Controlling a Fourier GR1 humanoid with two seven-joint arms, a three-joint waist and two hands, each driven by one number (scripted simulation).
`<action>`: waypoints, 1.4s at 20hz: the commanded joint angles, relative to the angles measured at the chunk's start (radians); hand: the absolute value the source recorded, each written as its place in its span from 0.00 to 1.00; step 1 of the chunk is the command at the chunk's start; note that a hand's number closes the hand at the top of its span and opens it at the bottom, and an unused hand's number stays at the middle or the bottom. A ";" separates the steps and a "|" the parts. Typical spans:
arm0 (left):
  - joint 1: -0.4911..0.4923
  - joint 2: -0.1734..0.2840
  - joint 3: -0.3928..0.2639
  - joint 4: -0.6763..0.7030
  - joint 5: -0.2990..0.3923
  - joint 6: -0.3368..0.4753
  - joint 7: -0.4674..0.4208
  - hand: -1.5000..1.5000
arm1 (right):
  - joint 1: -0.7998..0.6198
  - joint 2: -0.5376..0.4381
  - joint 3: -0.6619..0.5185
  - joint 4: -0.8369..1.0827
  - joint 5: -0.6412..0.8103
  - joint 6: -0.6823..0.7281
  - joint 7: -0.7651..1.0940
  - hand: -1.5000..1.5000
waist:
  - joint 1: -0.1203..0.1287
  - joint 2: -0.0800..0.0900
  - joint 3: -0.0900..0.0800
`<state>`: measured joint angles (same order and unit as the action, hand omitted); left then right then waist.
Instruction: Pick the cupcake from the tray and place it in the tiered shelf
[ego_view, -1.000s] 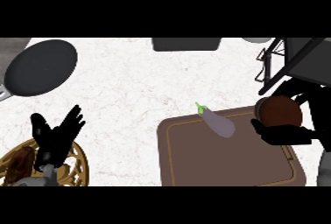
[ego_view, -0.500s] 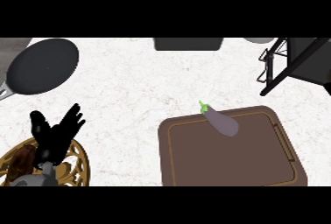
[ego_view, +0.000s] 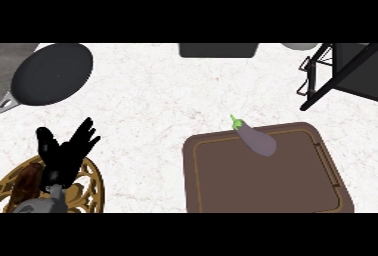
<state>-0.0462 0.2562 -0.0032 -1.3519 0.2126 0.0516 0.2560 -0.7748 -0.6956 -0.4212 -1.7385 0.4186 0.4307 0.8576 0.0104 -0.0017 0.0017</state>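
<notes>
Brown rectangular tray (ego_view: 221, 200) at lower right holding only a purple eggplant (ego_view: 256, 139) across its upper rim, black wire tiered shelf (ego_view: 336, 70) cut off at upper right, cupcake nowhere visible, left hand (ego_view: 65, 152) resting lower left, fingers straight, over an ornate gold wire basket (ego_view: 88, 192), dark round pan (ego_view: 52, 73) at upper left.

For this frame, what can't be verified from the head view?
- Cupcake: not visible anywhere; the brown tray holds only an eggplant.
- Right hand: out of view.
- Tiered shelf: cut off by the right edge, so its tiers and contents cannot be seen.
- Ornate gold stand: partly covered by the left hand and cut by the lower edge.
- Dark object at the top: cropped, unidentifiable.
</notes>
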 joint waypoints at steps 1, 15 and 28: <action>-0.048 -0.018 0.009 0.079 -0.009 0.000 0.003 0.50 | -0.069 -0.077 -0.035 0.179 0.007 -0.029 -0.094 1.00 | -0.004 0.005 -0.002; 0.001 -0.059 -0.028 -0.010 -0.042 0.002 0.026 0.50 | -0.236 -0.203 0.082 0.710 0.091 -0.061 -0.442 1.00 | 0.012 0.008 -0.002; -0.010 -0.015 0.034 0.012 -0.021 -0.055 0.030 0.50 | -0.276 -0.212 0.107 1.094 0.221 -0.291 -0.744 1.00 | 0.013 0.009 -0.001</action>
<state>-0.0674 0.2375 0.0265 -1.3557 0.1898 0.0190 0.2917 -1.0498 -0.8976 -0.3082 -0.7446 0.6156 0.2004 0.2046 0.0249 0.0062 0.0015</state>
